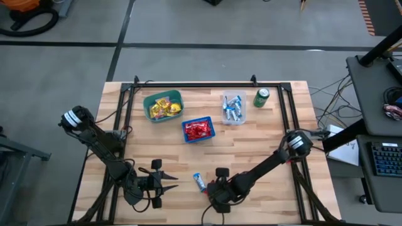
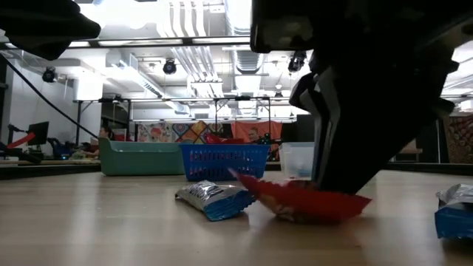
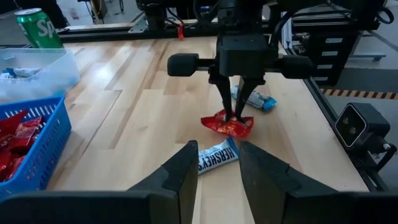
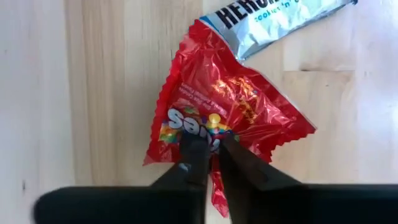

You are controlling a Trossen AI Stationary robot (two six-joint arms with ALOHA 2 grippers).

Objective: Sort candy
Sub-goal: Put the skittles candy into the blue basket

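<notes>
Red candy pinched by right gripper fingers, blue-and-white bar touching; left gripper fingers apart.

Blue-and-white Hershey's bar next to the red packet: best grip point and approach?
Take the Hershey's bar across its narrow width at mid-length, coming straight down. It lies flat on the table, long and thin, and its one end touches the red packet the right gripper is pinching; stay clear of that end.

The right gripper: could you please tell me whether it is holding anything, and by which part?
The right gripper is pinching the red candy packet near the middle of its wrapper, down on the table. The left gripper holds nothing.
</notes>
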